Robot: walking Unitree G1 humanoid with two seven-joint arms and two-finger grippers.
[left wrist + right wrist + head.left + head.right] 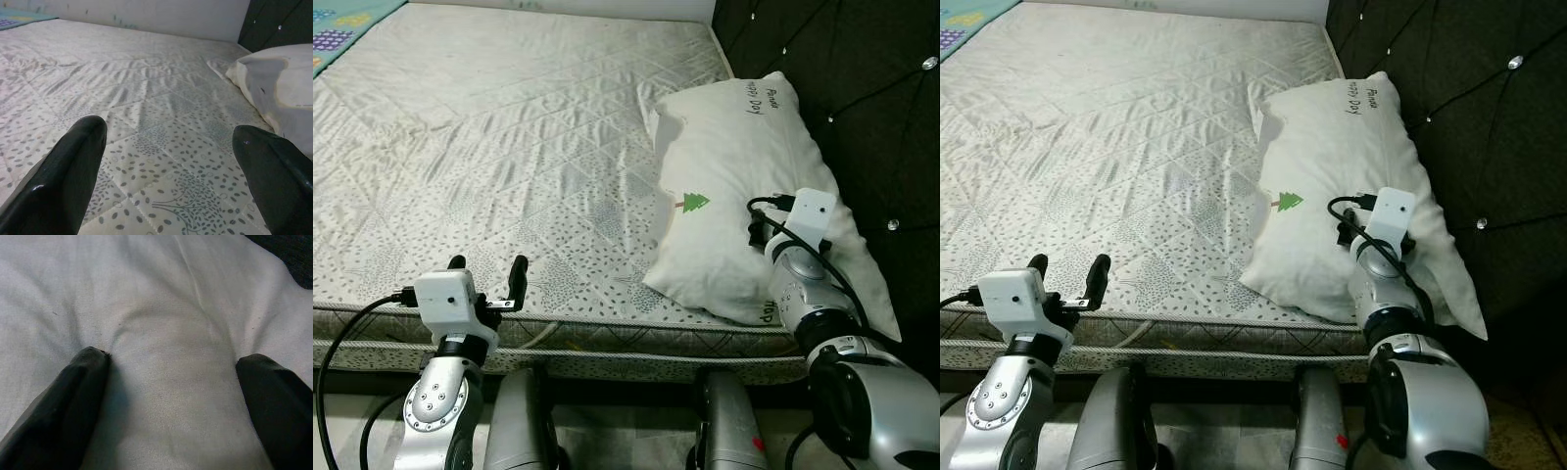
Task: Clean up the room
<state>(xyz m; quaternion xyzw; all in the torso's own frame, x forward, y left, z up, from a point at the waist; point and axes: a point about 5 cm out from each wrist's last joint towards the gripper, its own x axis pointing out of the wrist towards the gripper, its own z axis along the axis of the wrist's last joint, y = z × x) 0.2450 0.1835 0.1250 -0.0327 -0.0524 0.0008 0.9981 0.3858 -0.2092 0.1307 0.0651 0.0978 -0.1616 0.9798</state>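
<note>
Two grippers work at a bare mattress [509,147]. The right gripper [171,377] presses spread fingers into a white pillow [744,166] lying against the dark headboard [862,117]. The left gripper [489,269], unclenched, hovers at the mattress edge.

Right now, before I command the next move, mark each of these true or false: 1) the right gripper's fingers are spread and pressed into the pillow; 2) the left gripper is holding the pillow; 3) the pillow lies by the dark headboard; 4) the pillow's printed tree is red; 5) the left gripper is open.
1) True: the right gripper has its fingers spread, with the tips dented into the pillow.
2) False: the left gripper holds nothing and hovers at the near edge of the mattress, apart from the pillow.
3) True: it lies along the dark headboard.
4) False: the printed tree is green.
5) True: its fingers stand wide apart.
</note>
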